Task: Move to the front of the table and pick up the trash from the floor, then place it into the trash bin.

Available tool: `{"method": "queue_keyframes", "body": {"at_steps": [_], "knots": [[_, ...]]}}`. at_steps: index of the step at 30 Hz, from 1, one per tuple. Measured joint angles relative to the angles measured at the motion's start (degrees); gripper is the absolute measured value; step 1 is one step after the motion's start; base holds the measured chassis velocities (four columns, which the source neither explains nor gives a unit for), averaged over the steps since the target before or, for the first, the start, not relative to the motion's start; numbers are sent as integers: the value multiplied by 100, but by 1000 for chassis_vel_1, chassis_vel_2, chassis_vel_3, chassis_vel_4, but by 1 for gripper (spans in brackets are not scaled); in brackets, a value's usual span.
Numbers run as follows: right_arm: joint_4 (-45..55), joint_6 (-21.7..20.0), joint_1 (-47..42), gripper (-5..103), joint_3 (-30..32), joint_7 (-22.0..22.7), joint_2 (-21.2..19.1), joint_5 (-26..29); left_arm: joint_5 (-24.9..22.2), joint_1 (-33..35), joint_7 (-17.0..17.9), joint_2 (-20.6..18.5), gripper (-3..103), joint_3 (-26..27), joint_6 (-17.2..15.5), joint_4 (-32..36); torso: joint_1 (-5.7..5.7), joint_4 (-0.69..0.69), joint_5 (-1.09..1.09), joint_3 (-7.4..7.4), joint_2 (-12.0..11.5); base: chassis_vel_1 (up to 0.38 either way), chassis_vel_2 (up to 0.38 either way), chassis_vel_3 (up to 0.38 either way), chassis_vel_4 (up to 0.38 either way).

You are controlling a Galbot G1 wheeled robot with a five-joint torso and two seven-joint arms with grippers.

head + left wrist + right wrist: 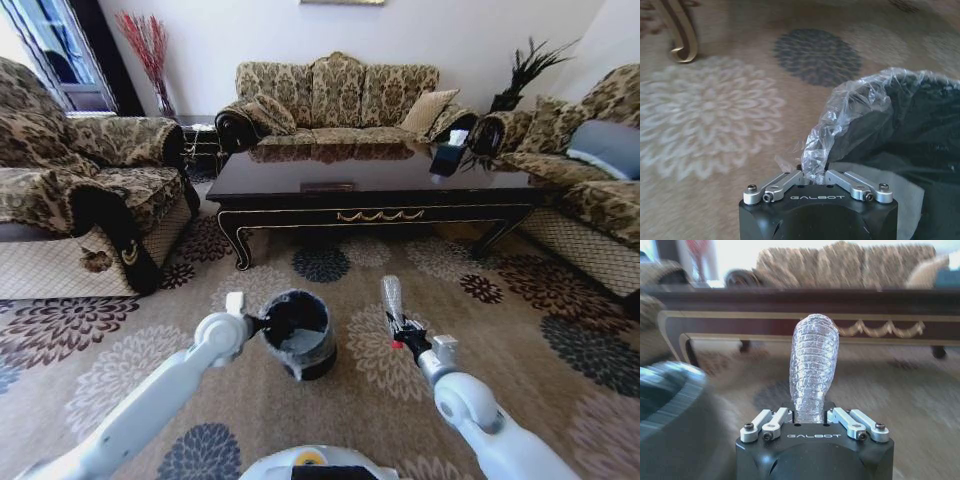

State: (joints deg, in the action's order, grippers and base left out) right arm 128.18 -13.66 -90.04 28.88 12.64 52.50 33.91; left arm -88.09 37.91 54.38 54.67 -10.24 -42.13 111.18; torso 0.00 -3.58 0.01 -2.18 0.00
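Steadying the bin for the bottle drop

Holding the trash bin (300, 335) by its liner (840, 120), the left end effector (814, 175) is clamped on the folded plastic at the rim. The right end effector (814, 412) grips the clear bottle (812, 365) near its cap, just beside the bin above the carpet (480, 340), before the dark surface (370, 180). Best to centre the bottle over the opening before release and keep the rim steady.

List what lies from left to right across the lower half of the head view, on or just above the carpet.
Left gripper, shut on the liner at the rim of the trash bin → the trash bin itself → clear plastic bottle, held upright in the right gripper.
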Motion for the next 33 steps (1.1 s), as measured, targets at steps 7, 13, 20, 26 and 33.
{"method": "queue_keyframes", "body": {"at_steps": [7, 13, 20, 26, 33], "knots": [[545, 400, -656, 25, 304, -366, 162, -381, -130, -788, 157, 349, 2, -1033, -2, -332, 0, 1, 2, 0, 0, 0, 0, 0, 0], [1049, 452, -1021, 25, 381, -455, 312, -501, -165, -1261, 259, 770, 2, -1556, -1, -589, 0, 1, 0, 0, 0, 0, 0, 0, 0], [1218, 629, -1158, 25, 289, -674, 406, -564, -175, -1478, 338, 1061, 2, -1865, -1, -754, 0, 1, 0, 0, 0, 0, 0, 0, 0], [971, 1044, -1143, 25, 107, -1024, 458, -668, -209, -1678, 437, 1393, 2, -2066, -2, -862, 0, 1, 0, 0, 0, 0, 0, 0, 0], [791, 1072, -974, 22, 88, -1029, 447, -666, -308, -1761, 480, 1526, 2, -2262, -1, -727, 0, 1, 0, 0, 0, 0, 0, 0, 0]]}}
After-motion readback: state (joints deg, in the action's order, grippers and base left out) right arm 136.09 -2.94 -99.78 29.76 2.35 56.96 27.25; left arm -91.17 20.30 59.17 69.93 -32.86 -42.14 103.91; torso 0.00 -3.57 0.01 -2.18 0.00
